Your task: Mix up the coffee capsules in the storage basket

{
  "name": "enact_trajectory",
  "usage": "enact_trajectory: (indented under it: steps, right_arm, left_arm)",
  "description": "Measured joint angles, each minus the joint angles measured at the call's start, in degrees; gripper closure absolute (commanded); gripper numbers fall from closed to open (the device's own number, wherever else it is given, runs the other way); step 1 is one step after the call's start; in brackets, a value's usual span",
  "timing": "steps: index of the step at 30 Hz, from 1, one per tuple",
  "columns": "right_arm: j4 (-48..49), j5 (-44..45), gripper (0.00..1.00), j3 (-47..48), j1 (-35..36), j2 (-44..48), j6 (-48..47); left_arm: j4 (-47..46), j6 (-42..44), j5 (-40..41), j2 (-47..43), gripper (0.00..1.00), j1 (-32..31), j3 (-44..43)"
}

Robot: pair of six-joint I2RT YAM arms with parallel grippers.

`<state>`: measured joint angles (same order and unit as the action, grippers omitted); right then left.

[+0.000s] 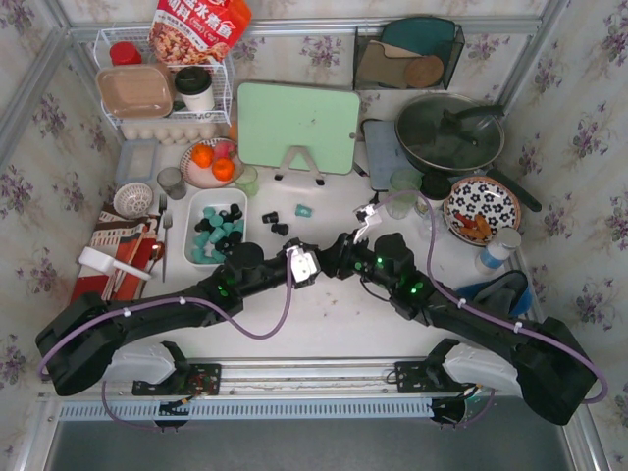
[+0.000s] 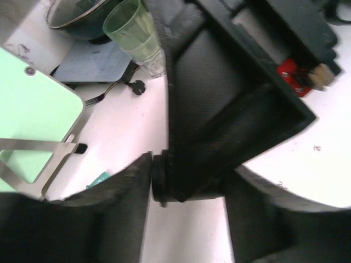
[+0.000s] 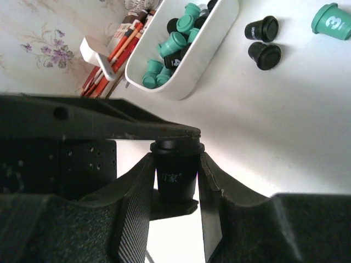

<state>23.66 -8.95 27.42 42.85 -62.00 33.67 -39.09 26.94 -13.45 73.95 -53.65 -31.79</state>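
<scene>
Right pincer [image 3: 175, 164] around black capsule [image 3: 175, 183], label "万家"

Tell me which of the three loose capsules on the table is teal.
The teal capsule is the one farthest from the basket, marked with a white 3; the two black capsules sit between it and the basket.

You have white table [image 1: 334, 316]. Storage basket [image 1: 193, 211] sits flat on it, left of centre. Three loose coffee capsules [image 1: 281, 229] lie just right of basket: two black, one teal. Mint cutting board [image 1: 299, 128] on stand at back centre. Wire rack [image 1: 224, 78] back left. Orange plate [image 1: 188, 175], green cups [image 1: 402, 186], lidded pan [image 1: 449, 132], patterned plate [image 1: 491, 191] also on top. Striped cloth [image 1: 108, 234] with utensils lies at far left edge.
</scene>
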Motion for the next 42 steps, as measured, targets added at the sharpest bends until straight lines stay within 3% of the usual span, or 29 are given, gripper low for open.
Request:
enact_trajectory:
  steps: [2,6,10,14,19,24,28,34,39,42]
  right_arm:
    - [0.0,0.0,0.62,0.5,0.0,-0.3,0.3]
    - [-1.6,0.3,0.42,2.0,0.0,-0.2,0.1]
    - [-7.4,4.0,0.36,6.2,0.0,0.2,-2.2]
    - [-12.2,8.6,0.37,11.4,-0.2,-0.3,-7.3]
    - [-13.6,13.5,0.39,17.7,-0.4,-7.7,-19.1]
    - [-12.8,14.5,0.38,24.0,-0.8,-22.3,-37.6]
    - [-13.6,12.3,0.38,32.5,-1.5,-36.7,-52.9]
    - [-16.2,9.8,0.38,44.0,-3.5,-50.8,-66.0]
    - [-17.4,8.0,0.38,50.0,-4.7,-57.2,-70.9]
    - [-19.1,6.9,0.38,53.4,-5.7,-60.2,-72.6]
  left_arm:
    - [0.4,0.3,0.4,-0.3,0.66,-0.1,0.1]
    - [0.8,0.6,1.9,-1.4,0.69,-0.3,0.1]
    - [1.6,0.3,6.9,-2.3,0.71,0.2,0.0]
    - [3.4,-2.2,11.2,-3.3,0.71,3.1,0.1]
    - [9.9,-12.7,19.1,-5.7,0.71,14.3,-1.5]
    - [22.3,-27.8,25.2,-3.5,0.67,29.0,-8.0]
    - [31.5,-35.9,24.4,2.6,0.65,35.0,-13.1]
    - [37.7,-41.4,22.6,10.2,0.63,41.0,-17.1]
    - [39.3,-42.9,20.9,13.4,0.50,43.2,-20.2]
    - [39.3,-43.3,19.9,15.2,0.32,43.7,-22.2]
